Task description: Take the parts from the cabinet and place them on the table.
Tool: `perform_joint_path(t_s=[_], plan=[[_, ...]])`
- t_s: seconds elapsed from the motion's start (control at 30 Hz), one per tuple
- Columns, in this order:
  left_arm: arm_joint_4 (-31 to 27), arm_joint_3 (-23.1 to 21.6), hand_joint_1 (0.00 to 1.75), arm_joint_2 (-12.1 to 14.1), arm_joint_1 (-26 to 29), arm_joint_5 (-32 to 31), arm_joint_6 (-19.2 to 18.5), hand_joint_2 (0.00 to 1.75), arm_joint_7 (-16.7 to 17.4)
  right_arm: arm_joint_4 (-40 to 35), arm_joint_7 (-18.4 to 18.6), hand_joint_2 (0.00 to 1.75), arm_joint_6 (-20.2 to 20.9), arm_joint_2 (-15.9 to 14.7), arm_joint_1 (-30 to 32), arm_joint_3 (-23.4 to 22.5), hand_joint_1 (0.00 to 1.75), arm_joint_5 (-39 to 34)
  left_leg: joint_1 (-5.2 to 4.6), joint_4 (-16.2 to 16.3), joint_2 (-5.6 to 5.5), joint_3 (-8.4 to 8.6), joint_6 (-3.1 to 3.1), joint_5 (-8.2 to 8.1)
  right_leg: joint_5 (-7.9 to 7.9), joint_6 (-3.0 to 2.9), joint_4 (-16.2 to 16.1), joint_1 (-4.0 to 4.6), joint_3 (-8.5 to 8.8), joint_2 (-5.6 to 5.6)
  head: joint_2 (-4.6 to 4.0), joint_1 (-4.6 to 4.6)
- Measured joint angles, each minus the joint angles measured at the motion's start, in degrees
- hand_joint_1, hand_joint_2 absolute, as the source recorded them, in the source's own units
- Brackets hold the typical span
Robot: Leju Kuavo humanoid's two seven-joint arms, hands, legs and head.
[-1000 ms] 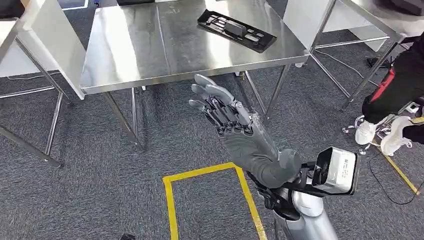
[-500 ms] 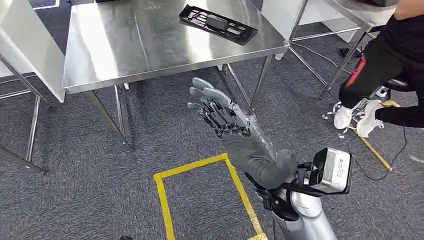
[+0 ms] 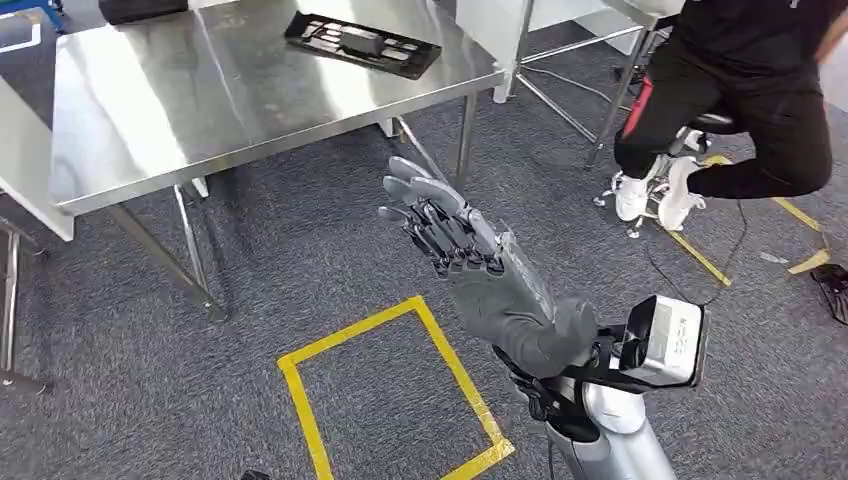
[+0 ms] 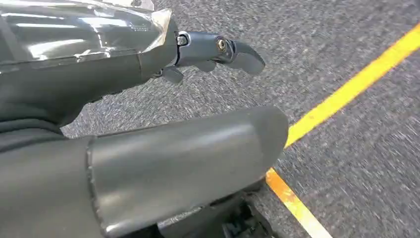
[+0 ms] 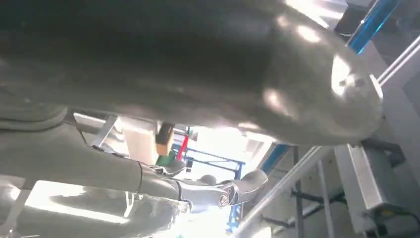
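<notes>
Camera panned; right robot hand [image 3: 450, 240] empty, fingers spread; steel table [image 3: 150, 110].

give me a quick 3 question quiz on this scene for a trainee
1. True or false: the right hand holds a part.
2. What lies on the steel table? A) a black tray B) a red box C) a cup
3. Fill in: the yellow tape is on the ____.

Key: 1 false, its fingers are spread and hold nothing. 2 A, the black tray. 3 carpet.
</notes>
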Motion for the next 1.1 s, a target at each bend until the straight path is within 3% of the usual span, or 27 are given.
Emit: perform_joint_path(t_s=[0.03, 0.07, 0.13, 0.17, 0.2, 0.27, 0.3, 0.33, 0.37, 0.4, 0.47, 0.5, 0.53, 0.57, 0.63, 0.67, 0.7, 0.73, 0.77, 0.8, 0.83, 0.87, 0.9, 0.97, 1.0, 1.07, 1.1], plan=[[0.0, 0.0, 0.00, 0.0, 0.1, 0.0, 0.0, 0.00, 0.0, 0.0, -0.1, 0.00, 0.0, 0.0, -0.2, 0.0, 0.00, -0.1, 0.02, 2.1, -2.28, -0.81, 0.04, -1.91, 0.25, -0.46, 0.0, 0.05, -0.15, 0.33, 0.00, 0.02], [0.0, 0.0, 0.00, 0.0, 0.2, 0.0, 0.0, 0.00, 0.0, 0.0, -0.1, 0.00, 0.0, 0.2, -0.2, 0.0, 0.00, -0.1, -0.10, 6.7, -3.74, -2.75, 0.10, -4.82, 0.45, -0.89, 0.0, 0.10, -0.36, 0.88, 0.00, -0.20], [0.1, 0.0, 0.00, 0.0, 0.4, -0.4, 0.0, 0.00, 0.2, 0.2, -0.1, 0.00, -0.4, 0.2, -0.2, 0.0, 0.00, -0.1, -0.13, 15.7, -4.44, -6.84, 0.18, -8.72, 0.71, -1.30, 0.1, 0.58, -0.84, 2.20, 0.00, -0.24], [0.1, 0.0, 0.00, 0.0, 0.4, -0.5, -0.1, 0.00, 0.3, 0.3, -0.1, 0.00, -0.4, 0.2, -0.2, 0.0, 0.00, 0.0, -0.14, 17.2, -4.46, -7.64, 0.32, -8.84, 0.75, -1.29, 0.1, 0.70, -0.98, 2.82, 0.00, -0.24], [0.1, 0.0, 0.00, 0.0, 0.4, -0.6, -0.2, 0.00, 0.3, 0.4, -0.1, 0.00, -0.5, 0.2, -0.2, 0.0, 0.00, 0.0, -0.14, 16.3, -4.47, -7.12, 0.57, -7.54, 0.88, -1.44, 0.2, 0.85, -1.04, 3.63, 0.00, -0.24], [0.1, 0.0, 0.00, 0.0, 0.4, -0.7, -0.4, 0.00, 0.3, 0.4, -0.2, 0.00, -0.5, 0.2, -0.2, 0.0, 0.00, 0.1, -0.14, 7.1, -5.12, -2.18, 1.17, -2.21, 0.91, -1.36, 0.4, 1.00, -0.99, 5.28, 0.00, -0.24], [0.1, 0.0, 0.00, 0.0, 0.3, -0.7, -0.3, 0.00, 0.3, 0.4, -0.3, 0.00, -0.6, 0.2, -0.2, 0.0, 0.00, 0.2, -0.13, 2.3, -6.92, 0.39, 1.56, -0.19, 0.90, -1.35, 0.6, 0.98, -1.02, 5.98, 0.00, -0.24], [0.2, 0.0, 0.00, 0.4, 0.3, -0.7, -0.4, 0.00, 0.3, 0.5, -0.3, 0.00, -0.6, 0.2, -0.2, 0.0, 0.00, 0.2, 0.08, 0.7, -9.68, 1.35, 1.99, -1.07, 0.97, -1.14, 0.7, 1.16, -1.34, 6.35, 0.00, -0.17], [0.2, -0.1, 0.00, 0.2, 0.3, -0.7, -0.3, 0.00, 0.3, 0.5, -0.3, 0.00, -0.6, 0.2, -0.4, 0.0, 0.00, 0.2, -0.05, -0.1, -9.21, 1.36, 1.76, -0.87, 1.02, -0.86, 1.0, 1.37, -1.73, 6.91, 0.00, -0.13], [0.2, -0.1, 0.00, 0.2, 0.4, -0.7, -0.5, 0.00, 0.4, 0.5, -0.4, 0.00, -0.6, 0.2, -0.4, 0.1, 0.00, 0.2, -0.51, 0.0, -8.65, 1.24, 1.83, -0.88, 1.29, -0.27, 0.9, 0.88, -2.13, 7.49, 0.00, -0.26], [0.2, 0.0, 0.00, 0.2, 0.2, -0.7, -0.5, 0.00, 0.4, 0.5, -0.4, 0.00, -0.6, 0.1, -0.4, 0.1, 0.00, 0.3, -0.53, -0.5, -7.30, 1.40, 2.39, -0.45, 1.72, 0.55, 0.6, 0.85, -2.78, 8.98, 0.00, -0.26], [0.2, 0.0, 0.00, 0.2, 0.1, -0.7, -0.5, 0.00, 0.4, 0.5, -0.5, 0.00, -0.6, 0.0, -0.3, 0.1, 0.00, 0.3, -0.07, -1.0, -6.38, 1.60, 2.75, -0.04, 1.35, 0.63, 1.3, 0.92, -3.13, 7.28, 0.00, -0.28], [0.2, 0.0, 0.00, 0.1, 0.0, -0.7, -0.5, 0.00, 0.3, 0.5, -0.5, 0.00, -0.6, 0.0, -0.5, 0.2, 0.00, 0.3, -0.21, -1.2, -5.77, 1.70, 3.07, 0.04, 0.00, 0.50, 3.5, 1.29, -4.26, 3.83, 0.00, 0.00], [0.2, 0.0, 0.00, 0.1, 0.1, -0.7, -0.6, 0.00, 0.3, 0.5, -0.6, 0.00, -0.6, 0.0, -0.5, 0.4, 0.00, 0.3, -0.22, -1.2, -4.98, 1.70, 3.14, 0.05, -1.56, 0.35, 6.8, 1.23, -5.89, 2.59, 0.00, 0.31], [0.2, 0.0, 0.00, 0.0, 0.3, -0.5, -0.6, 0.00, 0.0, 0.5, -0.8, 0.00, -0.6, -0.2, -0.5, 0.9, 0.00, 0.3, -0.36, -1.2, -3.17, 1.50, 3.16, 0.03, -5.19, 0.25, 16.4, 0.85, -10.61, 1.71, 0.00, 0.31], [0.4, 0.0, 0.00, 0.0, 0.3, -0.4, -0.6, 0.00, -0.1, 0.6, -1.0, 0.00, -0.6, -0.3, -0.5, 1.0, 0.00, 0.2, -0.36, -1.2, -2.23, 1.41, 3.14, 0.02, -5.81, 0.66, 19.5, 0.57, -12.11, 1.61, 0.00, 0.31], [0.4, 0.0, 0.00, 0.0, 0.3, -0.4, -0.6, 0.00, -0.1, 0.7, -1.1, 0.00, -0.6, -0.4, -0.5, 1.1, 0.00, 0.2, -0.35, -1.2, -1.48, 1.42, 3.11, 0.00, -5.32, 1.20, 19.0, 0.33, -11.85, 1.49, 0.00, 0.31], [0.4, 0.0, 0.00, 0.0, 0.3, -0.2, -0.6, 0.00, -0.2, 0.8, -1.1, 0.00, -0.6, -0.5, -0.5, 1.2, 0.00, 0.2, -0.29, -1.2, -0.77, 1.50, 3.05, -0.04, -3.84, 2.03, 15.6, 0.08, -9.86, 1.19, 0.00, 0.31], [0.4, 0.0, 0.00, -0.1, 0.2, -0.1, -0.6, 0.00, -0.4, 0.8, -1.1, 0.00, -0.6, -0.5, -0.5, 1.4, 0.00, 0.2, -0.20, -1.2, -0.16, 1.64, 2.85, -0.15, -1.73, 2.84, 9.8, -0.11, -6.65, 0.41, 0.00, 0.31], [0.4, 0.0, 0.00, -0.2, 0.3, 0.0, -0.6, 0.00, -0.5, 0.8, -1.1, 0.00, -0.6, -0.5, -0.5, 1.5, 0.00, 0.2, -0.12, -1.2, 0.43, 1.88, 2.56, -0.27, 0.34, 3.39, 3.1, -0.23, -2.83, -1.27, 0.00, 0.31], [0.4, 0.0, 0.00, -0.1, 0.2, 0.0, -0.6, 0.00, -0.5, 0.8, -1.2, 0.00, -0.6, -0.5, -0.5, 1.6, 0.00, 0.2, -0.63, -1.1, 0.80, 2.13, 2.14, -0.45, 0.55, 3.02, 0.0, -0.07, -1.34, -3.72, 0.00, 0.35], [0.5, 0.0, 0.00, -0.2, 0.3, 0.1, -0.6, 0.00, -0.7, 0.8, -1.2, 0.00, -0.6, -0.5, -0.5, 1.7, 0.00, 0.2, -0.73, -1.1, 1.07, 2.14, 1.76, -0.58, 0.95, 2.58, 0.1, 0.54, -0.95, -3.21, 0.00, 0.31], [0.5, 0.0, 0.00, -0.2, 0.3, 0.2, -0.6, 0.00, -0.8, 0.8, -1.3, 0.00, -0.6, -0.5, -0.5, 2.0, 0.00, 0.1, -0.88, -1.2, 1.59, 2.28, 1.39, -0.52, 1.01, 1.96, 0.4, 0.57, -1.28, -2.35, 0.00, 0.20], [0.5, 0.0, 0.00, -0.2, 0.3, 0.6, -0.6, 0.00, -1.0, 0.8, -1.3, 0.00, -0.8, -0.6, -0.4, 2.4, 0.00, 0.1, -0.71, -1.4, 2.80, 2.67, 1.03, -0.46, 1.15, 1.47, 0.4, 0.63, -1.75, -1.12, 0.00, 0.20], [0.5, 0.0, 0.00, -0.3, 0.2, 0.6, -0.6, 0.00, -1.1, 0.8, -1.3, 0.00, -0.8, -0.6, -0.5, 2.5, 0.00, 0.1, -0.40, -1.3, 2.91, 2.44, 0.53, -0.93, 1.56, 0.77, 0.1, -0.26, -1.59, -0.31, 0.00, 0.09], [0.5, 0.1, 0.00, -0.2, 0.2, 1.1, -0.5, 0.00, -1.2, 0.8, -1.3, 0.00, -0.8, -0.5, -0.7, 3.0, 0.00, 0.1, -0.04, 3.5, -2.21, 0.67, 0.53, -4.69, 1.79, -0.09, 0.1, -0.41, -1.72, 0.69, 0.00, -0.06], [0.6, 0.2, 0.00, -0.2, 0.4, 1.2, -0.5, 0.00, -1.2, 0.9, -1.4, 0.00, -0.8, -0.5, -0.8, 3.3, 0.00, 0.0, -0.15, 8.5, -3.67, -1.62, 0.56, -7.34, 1.78, -0.47, 0.1, -0.29, -1.81, 1.27, 0.00, -0.22]])
